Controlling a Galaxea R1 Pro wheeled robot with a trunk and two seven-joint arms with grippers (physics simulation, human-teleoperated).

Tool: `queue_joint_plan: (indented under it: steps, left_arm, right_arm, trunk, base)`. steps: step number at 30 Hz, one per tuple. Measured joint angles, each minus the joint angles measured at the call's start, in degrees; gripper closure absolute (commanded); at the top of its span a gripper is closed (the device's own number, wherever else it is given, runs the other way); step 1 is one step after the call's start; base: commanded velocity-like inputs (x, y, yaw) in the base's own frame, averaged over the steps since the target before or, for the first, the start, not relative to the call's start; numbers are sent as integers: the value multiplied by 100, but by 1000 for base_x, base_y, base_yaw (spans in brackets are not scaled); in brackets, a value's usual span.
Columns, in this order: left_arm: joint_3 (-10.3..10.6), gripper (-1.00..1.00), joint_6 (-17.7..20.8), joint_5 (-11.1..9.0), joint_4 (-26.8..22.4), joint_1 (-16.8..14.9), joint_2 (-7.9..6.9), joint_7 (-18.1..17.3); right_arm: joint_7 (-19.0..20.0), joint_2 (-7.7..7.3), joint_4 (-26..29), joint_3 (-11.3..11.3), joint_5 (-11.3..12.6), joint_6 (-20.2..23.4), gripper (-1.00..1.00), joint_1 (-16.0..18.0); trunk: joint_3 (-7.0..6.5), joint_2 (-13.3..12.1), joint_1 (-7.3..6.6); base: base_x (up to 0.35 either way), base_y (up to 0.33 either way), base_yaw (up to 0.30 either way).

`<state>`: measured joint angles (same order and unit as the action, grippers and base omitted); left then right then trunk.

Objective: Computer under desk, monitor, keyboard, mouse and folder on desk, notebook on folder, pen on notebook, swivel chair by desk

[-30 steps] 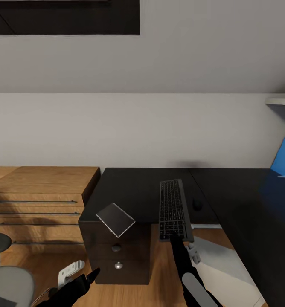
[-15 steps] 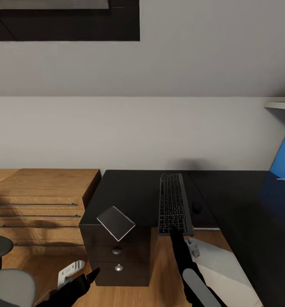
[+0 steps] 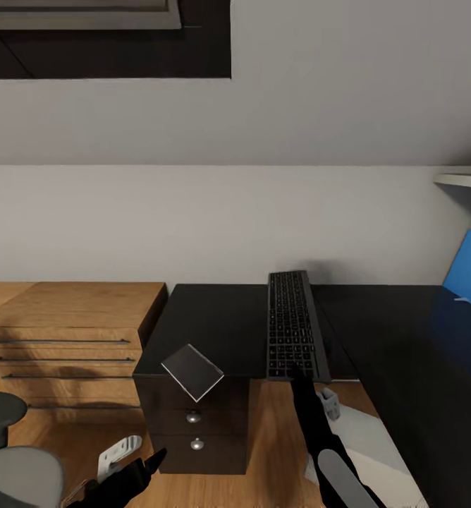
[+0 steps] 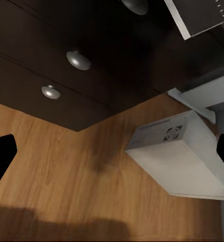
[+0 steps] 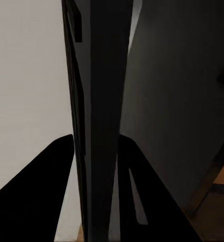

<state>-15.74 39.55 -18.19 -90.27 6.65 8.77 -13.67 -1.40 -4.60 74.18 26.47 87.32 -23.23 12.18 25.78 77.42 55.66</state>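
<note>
Landmark = desk (image 3: 221,317), black top, dark drawer unit w/ round silver knobs at its front left.

Keyboard (image 3: 295,326) is held lengthwise above desk top, near end at the front edge, right of the drawer unit. R gripper (image 3: 296,372) is clenched on that near end; right wrist view shows the fingers (image 5: 46,181) either side of the thin keyboard (image 5: 99,116) edge, pressed to it.

Folder (image 3: 192,371), thin grey w/ pale edges, sits at the desk's front left corner above the drawers, tilted, one corner past the edge.

Monitor (image 3: 468,281), screen bright blue, on the desk's far right part.

Computer (image 4: 184,154), pale tower case, lies on the wood floor below the desk, just beside the drawer unit.

L gripper (image 4: 112,154) hangs low in front of the drawers, fingers spread wide, nothing between them.

Wooden dresser (image 3: 66,339) stands left of desk. Swivel chair (image 3: 17,476) seat shows further left of desk, nearer the robot.
</note>
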Motion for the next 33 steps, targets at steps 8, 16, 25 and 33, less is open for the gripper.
queue_joint_plan:
  steps: [8,16,25,33]
  left_arm:
    - [-23,-100,-258,705,1017,4,-7,-31]
    - [-29,-100,-1385,846,1770,3,-126,-33]
    - [-27,-100,-1558,850,1961,3,-259,-38]
    - [-34,-100,-1579,851,1962,3,-262,-38]
  right_arm:
    - [-22,-148,1014,36,7,11,100,-551]
    - [-12,-198,1090,234,17,1,100,-594]
    - [13,-193,1076,495,-164,-9,100,-611]
    - [13,-192,1058,496,-168,-10,100,-611]
  trunk:
    - [-143,-321,-174]
    - [-287,-642,-350]
    - [-449,-1004,-547]
    - [-593,-1325,-723]
  base:
    - [-325,0,0]
    - [-337,0,0]
    - [-338,0,0]
    - [-338,0,0]
